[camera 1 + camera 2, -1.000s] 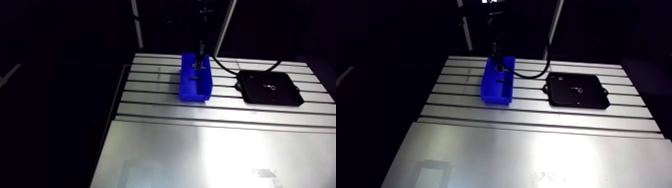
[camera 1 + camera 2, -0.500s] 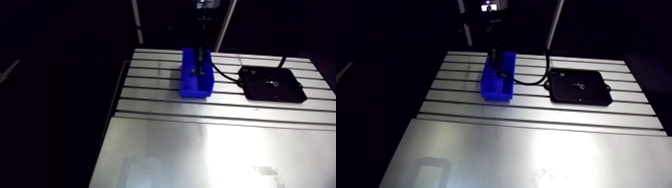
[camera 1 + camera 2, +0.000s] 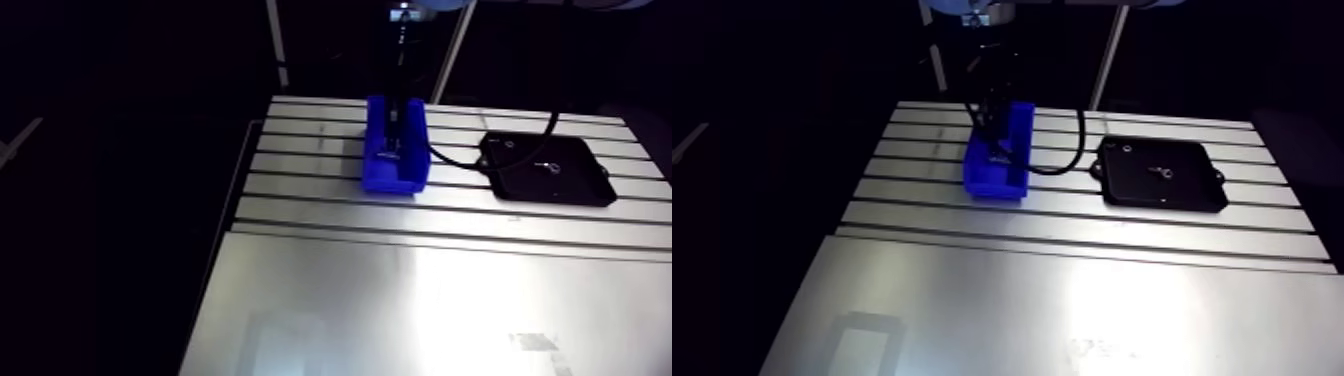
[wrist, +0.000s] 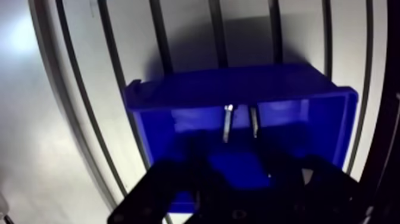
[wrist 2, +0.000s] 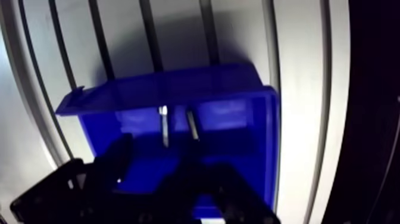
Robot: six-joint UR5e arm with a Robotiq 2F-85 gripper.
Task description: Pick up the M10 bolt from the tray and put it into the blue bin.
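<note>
- My gripper [image 4: 235,164] hangs right over the blue bin [image 4: 327,119], with its tips down inside the bin's walls.
- In the wrist view my two fingers [image 4: 172,179] look wide apart. I can see the blue floor of the bin between them, and nothing is pinched there.
- It is dark down there, so I can only make out the fingers as black shapes.
- The M10 bolt [image 4: 227,124] is in the bin, just ahead of my fingers. It is a thin shiny stick near the bin's far wall.
- A second, duller stick [image 4: 254,122] shows just beside the bolt. I cannot tell if it is another thing or only a shine on the bin.
- The bin sits flat on the table [image 3: 400,300], across the long grooves.
- The black tray [image 3: 520,178] lies on the same table, off to one side of the bin. They do not touch, and bare table shows between them.
- Two tiny pale bits [image 3: 545,167] lie on the tray. They are too small for me to tell what they are.
</note>
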